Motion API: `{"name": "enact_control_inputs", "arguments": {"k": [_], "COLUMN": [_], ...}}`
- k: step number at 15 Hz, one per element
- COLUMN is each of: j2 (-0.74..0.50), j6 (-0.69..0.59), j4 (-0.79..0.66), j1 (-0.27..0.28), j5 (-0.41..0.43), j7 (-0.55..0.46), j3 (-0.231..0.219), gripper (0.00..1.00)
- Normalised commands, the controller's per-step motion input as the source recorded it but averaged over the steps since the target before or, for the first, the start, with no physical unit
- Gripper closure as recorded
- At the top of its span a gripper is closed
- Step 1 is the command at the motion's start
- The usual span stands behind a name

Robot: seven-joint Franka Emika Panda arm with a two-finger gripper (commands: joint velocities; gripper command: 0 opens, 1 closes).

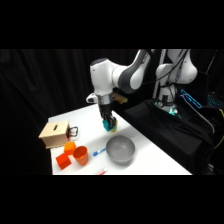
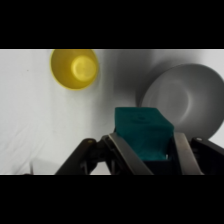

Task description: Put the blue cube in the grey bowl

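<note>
Gripper [image 1: 108,125] hangs above the table [image 1: 150,157], its fingers [image 2: 187,152] closed part-way onto the cube [image 2: 144,132]. Wrist view shows the teal block pinched between the two metal fingers, one on each side, top face clear of them. The cube is off the table, held in the air.

Bowl [image 1: 120,149] sits on the table just below and to the right of the gripper in the side view. In the wrist view the bowl [image 2: 185,102] lies beyond the cube, to its right; the cube's far corner overlaps the bowl's near rim in that picture (whether it is actually over the rim, cannot tell). Bowl interior is smooth grey; nothing seen inside it in either view.

Yellow cup [image 2: 75,68] stands on the table at upper left of the wrist view, mouth up, well apart from the bowl, nothing visible in it. Cannot pick it out in the side view.

Left side of the table, side view: a wooden box [image 1: 55,134] with a dark handle on its right face. In front of it an orange cup [image 1: 80,155], upright, contents not discernible. An orange-red block [image 1: 63,160] just left of that cup. A thin blue stick [image 1: 99,151] lies between orange cup and bowl.
</note>
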Motion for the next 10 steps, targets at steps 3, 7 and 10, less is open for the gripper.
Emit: {"name": "enact_control_inputs", "arguments": {"k": [3,7,10], "j2": [-0.19,-0.09,0.09], "j6": [0.08,0.2,0.31], "j4": [-0.18,-0.11,-0.04], "j1": [0.125,0.111,0.061], "j5": [0.048,0.068,0.072], "j7": [0.1,0.09,0.05], "j3": [0.098,0.084,0.043], "gripper": [0.75,0.75,0.75]}}
